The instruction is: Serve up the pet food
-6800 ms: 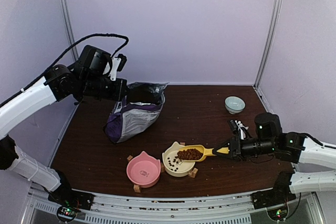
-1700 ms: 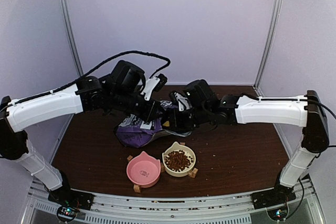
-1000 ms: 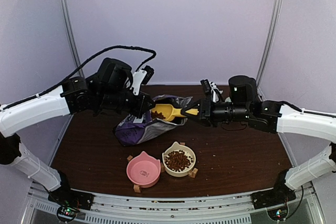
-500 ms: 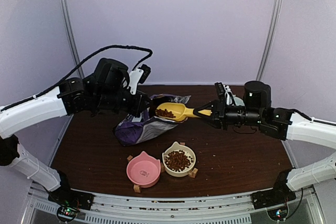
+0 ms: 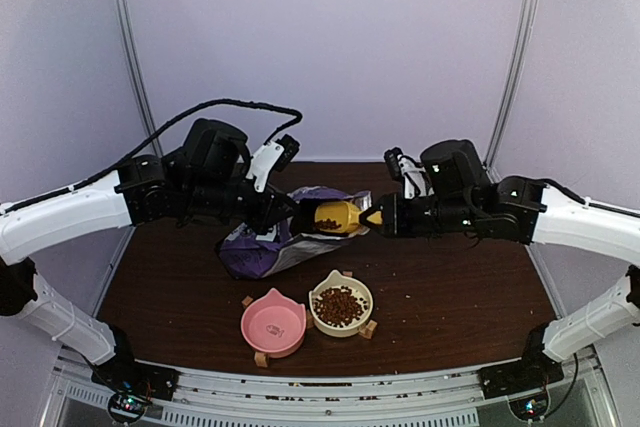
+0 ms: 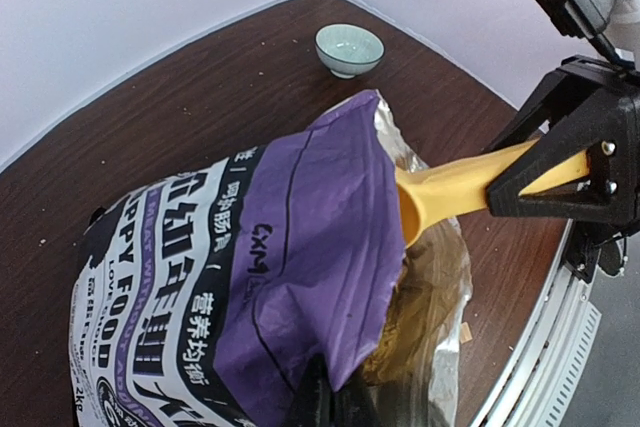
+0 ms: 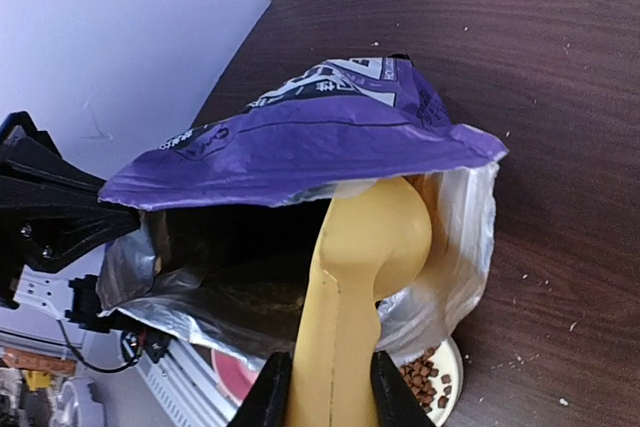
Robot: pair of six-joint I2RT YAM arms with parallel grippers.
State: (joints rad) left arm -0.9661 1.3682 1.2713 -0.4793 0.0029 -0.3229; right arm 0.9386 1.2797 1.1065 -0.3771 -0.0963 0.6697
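**Scoop at the bag mouth, kibble in the cream bowl**

From above, your left gripper (image 5: 287,213) is clamped on the upper rim of the purple bag (image 5: 255,245), holding its mouth up and open toward the right. Your right gripper (image 5: 379,218) is clenched on the handle of the yellow scoop (image 5: 335,215), whose cup sits at that mouth. The pet food (image 5: 340,304) lies heaped in the cream bowl (image 5: 317,315). This bowl stands near the front edge of the table (image 5: 450,287), just right of the pink bowl (image 5: 272,325) and nearer to you than the bag.

In your left wrist view, the bag's purple rim runs down between the dark fingers (image 6: 318,405) at the bottom edge. The scoop's cup passes behind the purple flap into the silver-lined opening. A small pale bowl (image 6: 349,49) stands far back on the table, well apart from the bag.

In your right wrist view, both fingers (image 7: 270,397) press the sides of the yellow handle. The cup sits under the purple flap, inside the silver lining, and you cannot tell whether it carries kibble. Kibble in the cream bowl shows at the lower right.
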